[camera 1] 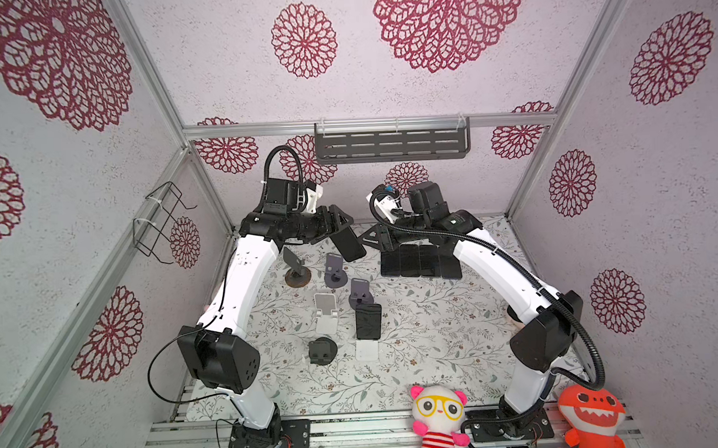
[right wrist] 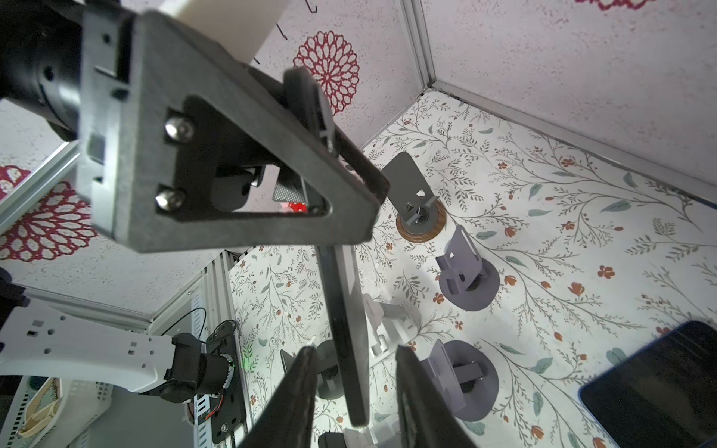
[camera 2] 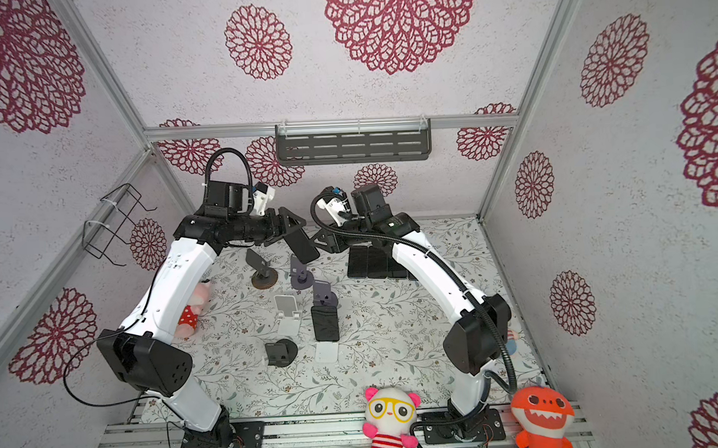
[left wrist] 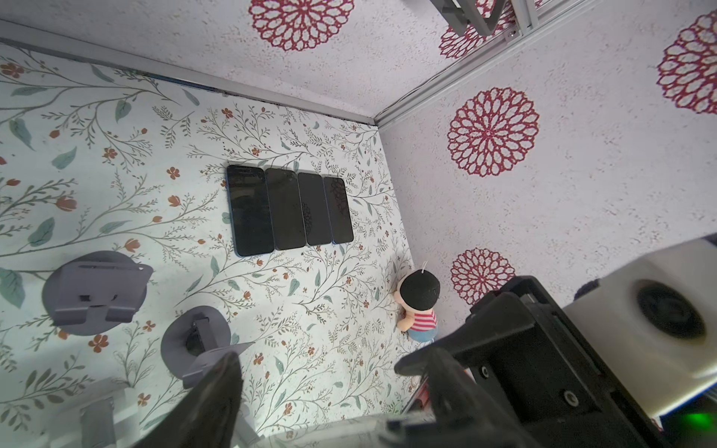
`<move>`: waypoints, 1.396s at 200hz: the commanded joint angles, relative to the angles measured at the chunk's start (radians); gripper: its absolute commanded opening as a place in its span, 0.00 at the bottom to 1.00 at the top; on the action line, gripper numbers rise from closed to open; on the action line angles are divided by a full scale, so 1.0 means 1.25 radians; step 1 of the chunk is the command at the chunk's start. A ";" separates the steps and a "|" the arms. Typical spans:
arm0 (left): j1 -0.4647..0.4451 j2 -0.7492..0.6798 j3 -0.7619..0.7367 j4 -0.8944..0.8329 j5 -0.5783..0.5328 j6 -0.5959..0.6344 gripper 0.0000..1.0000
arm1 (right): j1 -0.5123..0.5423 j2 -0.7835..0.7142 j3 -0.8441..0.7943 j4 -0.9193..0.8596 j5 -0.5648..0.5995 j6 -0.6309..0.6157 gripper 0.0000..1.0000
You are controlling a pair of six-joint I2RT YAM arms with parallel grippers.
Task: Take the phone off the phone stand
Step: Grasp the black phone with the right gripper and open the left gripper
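A dark phone point(camera 1: 348, 245) point(camera 2: 306, 248) hangs tilted in the air over the back of the table, with my left gripper point(camera 1: 340, 225) point(camera 2: 294, 228) point(right wrist: 341, 155) shut on its upper end. My right gripper point(camera 1: 368, 239) point(right wrist: 355, 349) straddles the phone's point(right wrist: 345, 310) lower end; its jaws are partly closed, with a gap showing on each side. Another dark phone point(camera 1: 368, 321) point(camera 2: 325, 323) stands upright on a white phone stand point(camera 1: 367, 351) at mid-table. In the left wrist view my left gripper point(left wrist: 335, 360) has its fingers spread wide.
Several phones point(camera 1: 417, 260) point(left wrist: 287, 209) lie flat in a row at the back right. Empty stands cluster at the centre: wood-based point(camera 1: 296, 270), grey point(camera 1: 335, 272), grey point(camera 1: 359, 293), white point(camera 1: 326, 314), black point(camera 1: 322, 350). Plush toys point(camera 1: 439, 421) point(camera 1: 590, 418) sit at the front edge.
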 commanded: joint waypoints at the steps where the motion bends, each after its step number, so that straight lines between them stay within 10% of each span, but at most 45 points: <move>1: 0.004 -0.005 -0.004 0.053 0.032 -0.015 0.53 | 0.015 0.014 0.036 0.028 0.008 -0.013 0.34; 71: 0.003 -0.011 -0.036 0.080 0.027 -0.026 0.53 | 0.038 0.049 0.053 0.052 0.046 0.005 0.24; 117: 0.004 -0.016 -0.061 0.113 0.031 -0.038 0.55 | 0.038 0.042 0.021 0.103 0.055 0.025 0.00; 197: 0.009 -0.054 -0.152 0.219 0.044 -0.051 0.96 | 0.030 0.018 -0.025 0.160 0.043 0.038 0.00; 279: 0.030 -0.120 -0.216 0.237 -0.007 -0.022 0.98 | -0.086 -0.070 -0.155 0.186 0.020 0.058 0.00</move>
